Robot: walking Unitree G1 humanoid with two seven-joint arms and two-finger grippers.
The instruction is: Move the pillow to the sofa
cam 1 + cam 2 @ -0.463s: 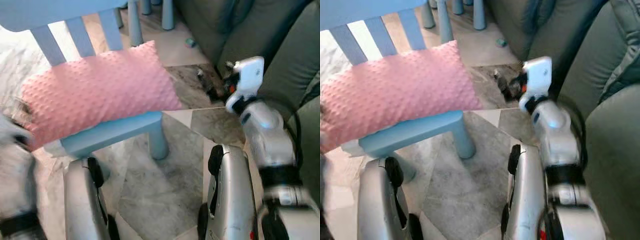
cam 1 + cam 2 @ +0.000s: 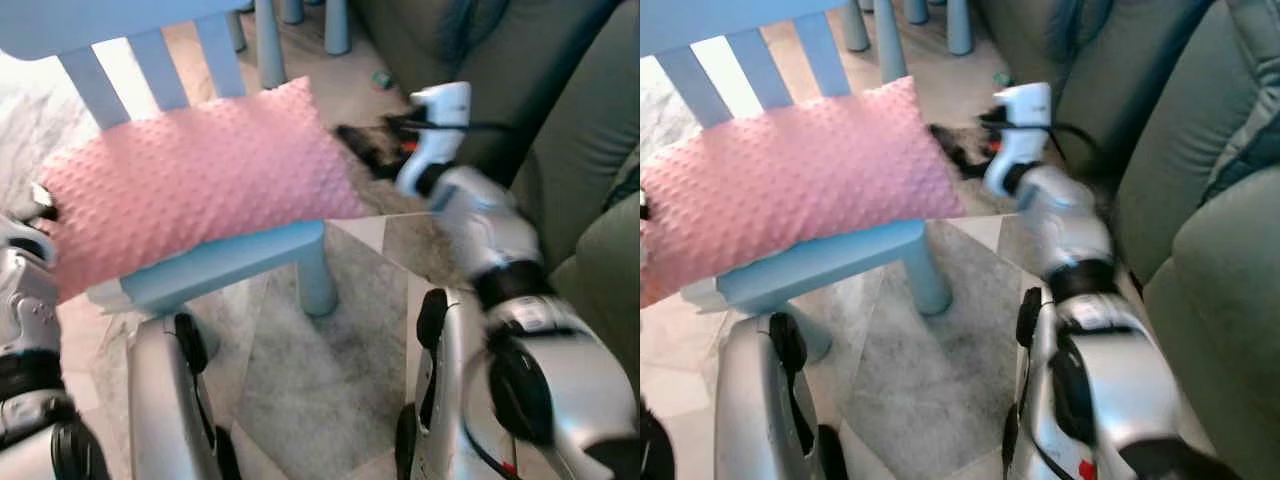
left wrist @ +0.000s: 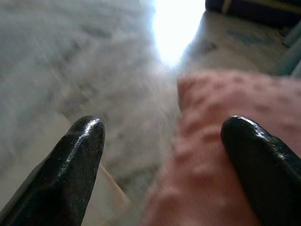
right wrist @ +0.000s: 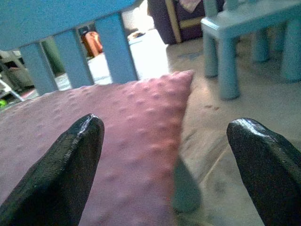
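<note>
Pillow (image 2: 190, 190) on chair (image 2: 230, 262) | between spread left gripper (image 3: 164, 155), right gripper (image 4: 164, 160)

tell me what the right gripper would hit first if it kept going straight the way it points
Most likely the pink pillow on the blue chair: the right gripper, fingers open, points at its near end, though depth is unclear.

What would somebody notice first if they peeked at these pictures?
The big bumpy pink pillow jumps out first, lying across the seat of a small blue chair. Next come the two silver arms closing in on it: the right gripper by the pillow's right end, the left gripper at its left end, both with fingers spread wide. A grey-green sofa waits on the right.
</note>
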